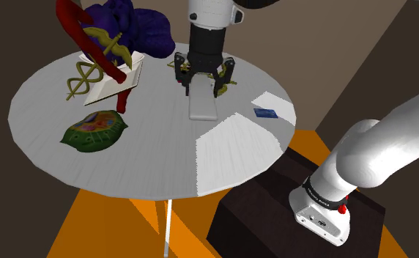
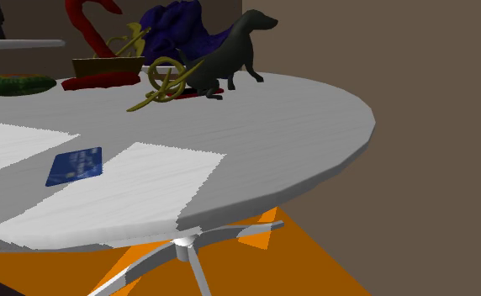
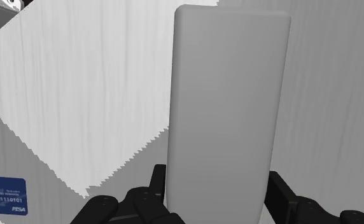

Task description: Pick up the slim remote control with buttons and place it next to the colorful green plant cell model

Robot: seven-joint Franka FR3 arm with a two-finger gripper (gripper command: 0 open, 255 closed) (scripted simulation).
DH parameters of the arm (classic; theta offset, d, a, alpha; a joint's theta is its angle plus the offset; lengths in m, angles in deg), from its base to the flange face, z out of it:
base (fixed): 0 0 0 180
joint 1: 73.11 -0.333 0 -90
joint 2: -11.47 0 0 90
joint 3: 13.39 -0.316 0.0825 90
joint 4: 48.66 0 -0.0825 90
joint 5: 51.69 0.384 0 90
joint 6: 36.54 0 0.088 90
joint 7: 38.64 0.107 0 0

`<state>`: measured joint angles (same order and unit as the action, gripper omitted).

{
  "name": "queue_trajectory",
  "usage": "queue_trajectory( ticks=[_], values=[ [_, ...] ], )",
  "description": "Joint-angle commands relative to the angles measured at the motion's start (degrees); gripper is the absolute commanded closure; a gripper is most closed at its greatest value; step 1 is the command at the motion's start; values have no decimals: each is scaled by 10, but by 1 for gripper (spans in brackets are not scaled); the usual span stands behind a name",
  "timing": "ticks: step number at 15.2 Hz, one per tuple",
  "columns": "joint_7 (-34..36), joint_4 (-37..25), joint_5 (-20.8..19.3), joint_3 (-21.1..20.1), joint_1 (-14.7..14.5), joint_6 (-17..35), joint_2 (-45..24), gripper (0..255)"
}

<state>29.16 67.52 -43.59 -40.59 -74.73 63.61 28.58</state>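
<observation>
1. Gripper (image 3: 216,175) is seen raised over the worktop (image 1: 39,95), with fingers (image 3: 160,184) closed on either side of the slim remote (image 3: 228,95). A firm clamp is shown, so it is judged closed.
2. Remote is drawn plain grey, without visible buttons, and is held above the worktop, in the gripper.
3. Green plant cell model (image 1: 94,130) is set well apart from it, toward the shoulder view's left.
4. Approach, grasp and lift are judged done; carry and placing beside the model are left.
</observation>
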Motion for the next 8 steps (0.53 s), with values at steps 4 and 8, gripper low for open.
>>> queue_trajectory(
  ticks=[4,8],
  values=[
    [82,-58,-14,-56,-17,-2,-55,255],
    [119,-72,-27,-80,-27,13,-86,255]
  ],
)
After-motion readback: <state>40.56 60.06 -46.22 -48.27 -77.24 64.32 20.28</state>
